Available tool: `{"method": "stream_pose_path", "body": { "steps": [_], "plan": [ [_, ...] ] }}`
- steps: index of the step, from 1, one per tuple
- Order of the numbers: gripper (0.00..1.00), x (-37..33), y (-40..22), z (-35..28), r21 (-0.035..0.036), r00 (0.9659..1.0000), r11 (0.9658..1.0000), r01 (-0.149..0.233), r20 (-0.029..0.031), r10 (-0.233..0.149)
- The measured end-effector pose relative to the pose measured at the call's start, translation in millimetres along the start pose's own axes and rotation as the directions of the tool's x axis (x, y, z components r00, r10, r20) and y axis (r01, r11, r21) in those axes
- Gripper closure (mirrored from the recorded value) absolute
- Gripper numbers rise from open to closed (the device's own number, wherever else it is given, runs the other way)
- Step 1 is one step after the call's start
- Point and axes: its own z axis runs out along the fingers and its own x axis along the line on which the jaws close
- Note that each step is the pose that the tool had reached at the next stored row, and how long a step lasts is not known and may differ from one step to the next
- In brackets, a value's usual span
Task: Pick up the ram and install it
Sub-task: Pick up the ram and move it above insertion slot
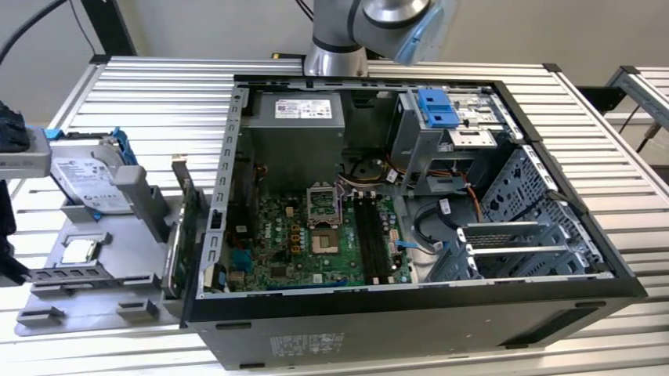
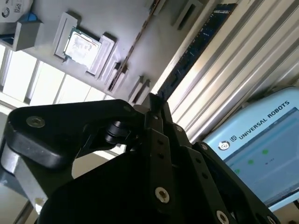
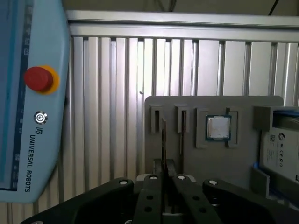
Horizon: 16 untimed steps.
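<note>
The ram (image 2: 201, 44) is a thin dark blue-green stick with black chips. It reaches out from the tips of my gripper (image 2: 157, 100), whose black fingers (image 2: 163, 116) are pressed together on its near end. In the first wrist view the ram (image 3: 163, 140) shows edge-on as a thin line rising from the gripper (image 3: 163, 179). It hangs over the grey holder plate (image 3: 233, 163), in line with one of the plate's slots (image 3: 155, 119). The gripper enters at the left edge of the exterior view.
The open computer case (image 1: 585, 298) lies on the slatted aluminium table, its green motherboard (image 1: 282, 251) and long memory slots (image 1: 371, 235) exposed. At the exterior view's left, the grey holder (image 1: 84, 294) carries a hard drive (image 1: 89, 176), a processor chip (image 1: 78, 251) and an upright green card (image 1: 190, 227). A blue teach pendant (image 3: 28, 93) lies on the table.
</note>
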Motion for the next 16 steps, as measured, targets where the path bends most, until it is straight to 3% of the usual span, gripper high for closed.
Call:
{"method": "stream_pose_path", "body": {
  "steps": [4, 9, 16],
  "plan": [
    [1.00, -0.3, 0.2, -14.3, -0.0007, 1.0000, 1.0000, -0.007, 0.0000, 0.007],
    [1.00, -0.6, 0.3, -27.9, -0.0007, 0.9998, 0.9998, -0.019, 0.0003, 0.019],
    [1.00, -1.2, 0.6, -57.4, -0.0006, 0.9998, 0.9998, -0.019, 0.0004, 0.019]
  ]
}}
